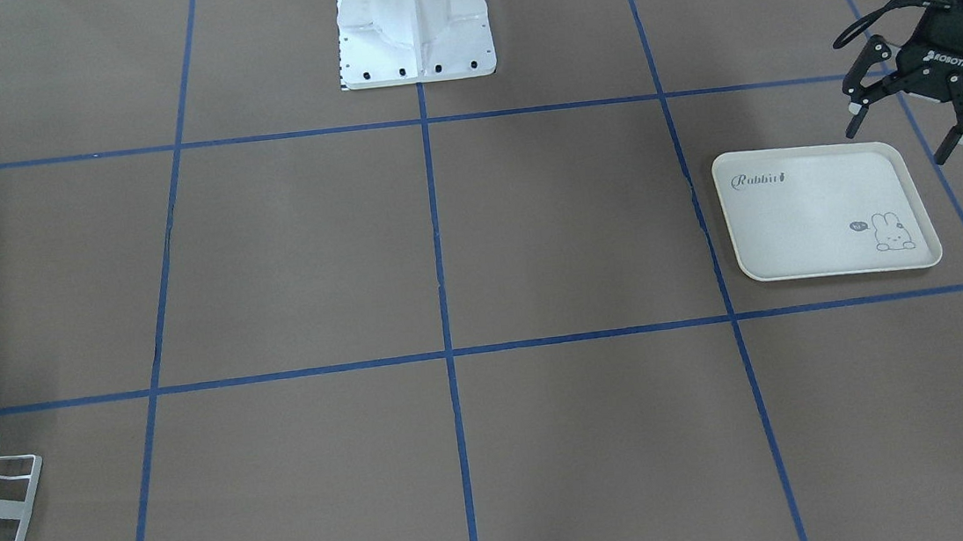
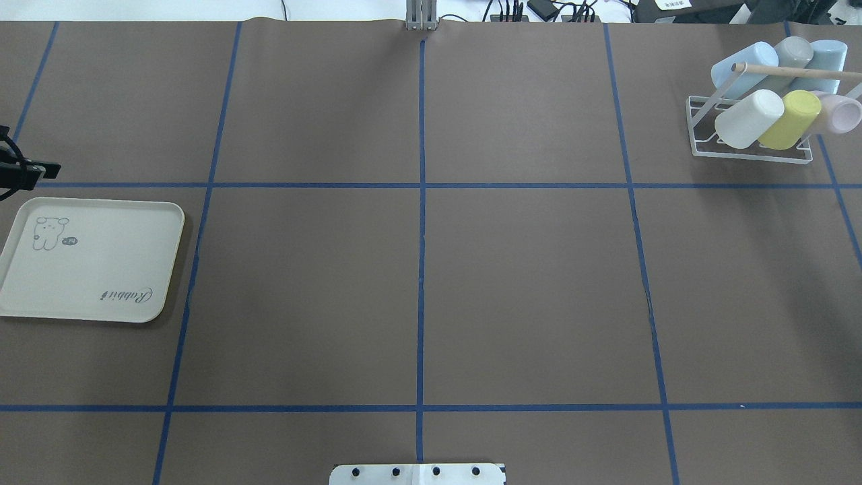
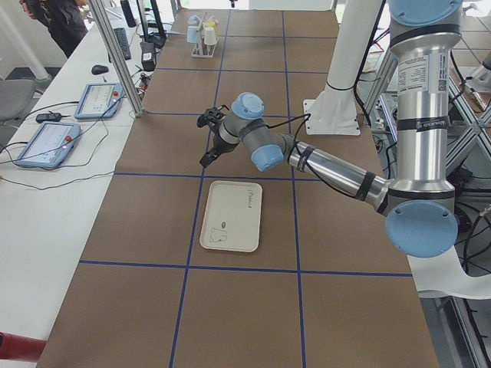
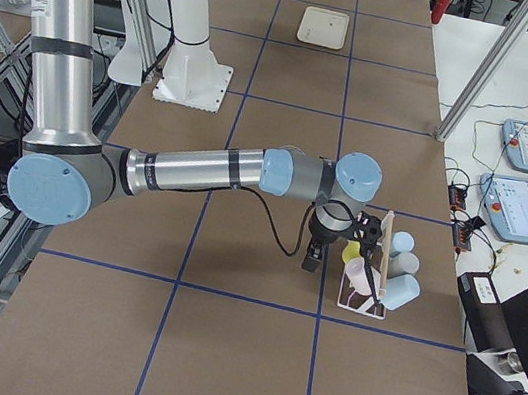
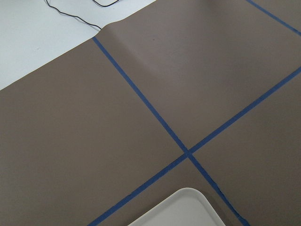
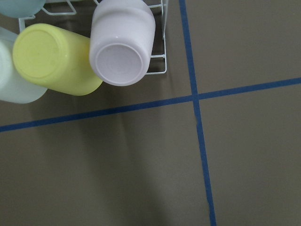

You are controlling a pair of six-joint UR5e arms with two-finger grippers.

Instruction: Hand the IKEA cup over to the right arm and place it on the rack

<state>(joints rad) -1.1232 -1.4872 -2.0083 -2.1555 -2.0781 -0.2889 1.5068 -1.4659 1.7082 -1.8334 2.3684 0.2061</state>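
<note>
**On the rack, far right: six cups seated**

Far left, my left gripper (image 1: 906, 132) hangs in the air near the rabbit-print tray (image 2: 94, 263). Its fingers are spread wide, with nothing between them.

Mid-table is brown table cover (image 2: 525, 289) with blue tape lines (image 2: 421, 269).

At the far right corner, the rack (image 2: 754, 157) carries the cups, all tipped on their sides.
- **Front row:** white cup (image 2: 747, 119), yellow cup (image 2: 789, 120), lilac cup (image 2: 842, 113).
- **Back row:** pale blue cup (image 2: 747, 64), grey cup (image 2: 793, 50), second pale blue cup (image 2: 827, 55).

I cannot tell which is the task's IKEA cup.

My right gripper (image 4: 321, 253) sits just beside the rack. Only the side camera shows it, and it is spread wide.
</note>
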